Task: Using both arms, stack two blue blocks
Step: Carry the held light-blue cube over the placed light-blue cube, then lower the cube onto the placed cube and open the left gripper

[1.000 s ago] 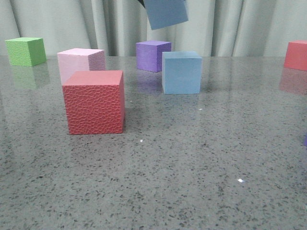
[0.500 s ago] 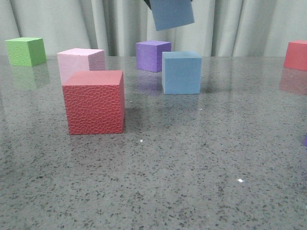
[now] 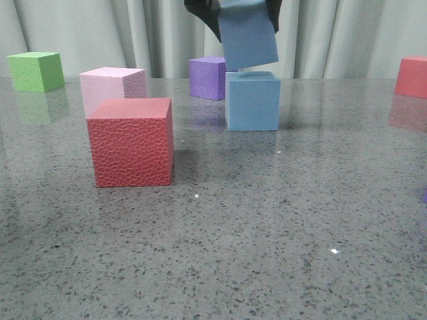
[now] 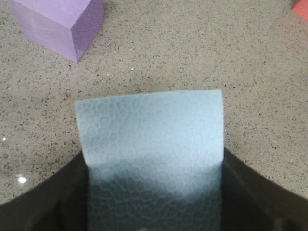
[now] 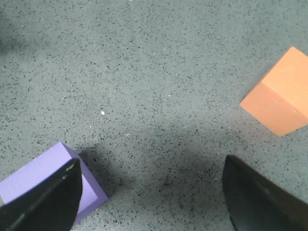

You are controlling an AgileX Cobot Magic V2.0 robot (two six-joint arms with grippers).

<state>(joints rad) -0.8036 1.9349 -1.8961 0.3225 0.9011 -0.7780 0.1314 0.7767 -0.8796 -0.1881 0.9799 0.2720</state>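
Landmark: resting blue block on the grey table.

- Green cube: far left of it, unmoved.
- Pink cube and red cube: left of it, red nearer the camera; unmoved.
- Purple cube: just behind-left; unmoved.
- Held blue block: directly above it, slightly tilted, apart by a thin gap. It has come down; earlier it hung higher and further left.
- Left gripper: clamped on the held block, dark fingers newly in view.
- Right gripper: spread wide, empty, above a lilac cube and an orange cube.
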